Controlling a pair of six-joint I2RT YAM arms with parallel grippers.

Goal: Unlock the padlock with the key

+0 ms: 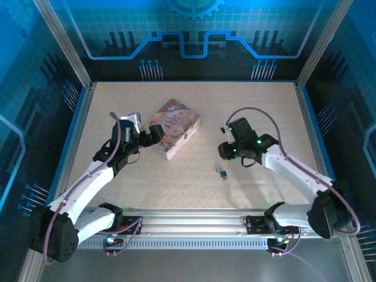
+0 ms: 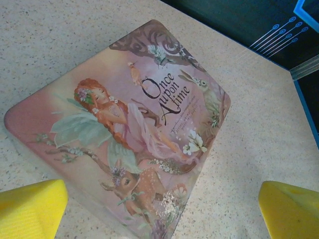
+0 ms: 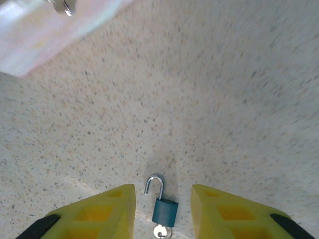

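From above, the pink tin [image 1: 174, 128] sits on the speckled tabletop [image 1: 264, 106], a little toward 11 o'clock of centre. The left tool [image 1: 147, 136] is at the tin's 9 o'clock side; whether it touches the tin cannot be told here. The tiny bluish padlock [image 1: 223, 173] lies on bare tabletop at about 5 o'clock from the tin and well apart from it. The right tool [image 1: 225, 157] hangs just at the padlock's 12 o'clock. The key is too small to pick out in this view.

In the left wrist view, the tin [image 2: 139, 129] shows a lid printed with a sleeping fairy, a fawn and the words "Once upon a time". The left tool [image 2: 163, 199] stands spread wide. Its yellow fingers [image 2: 30, 209] are at 7 and 5 o'clock of the picture, and the tin's near corner lies between them with nothing gripped. Tabletop [image 2: 50, 40] shows around the tin.

In the right wrist view, the padlock [image 3: 165, 211] lies flat on the tabletop [image 3: 224, 99] at 6 o'clock of the picture. It is between the yellow fingers [image 3: 99, 214] of the right tool [image 3: 163, 193], whose jaws are parted and touch neither side of it. Its metal shackle [image 3: 154, 183] points to 12 o'clock, with one leg free of the body. At the padlock's 6 o'clock end a small silvery piece, apparently the key [image 3: 160, 231], touches the body. At 11 o'clock a blurred pink edge of the tin [image 3: 50, 35] shows with a metal latch [image 3: 62, 6].
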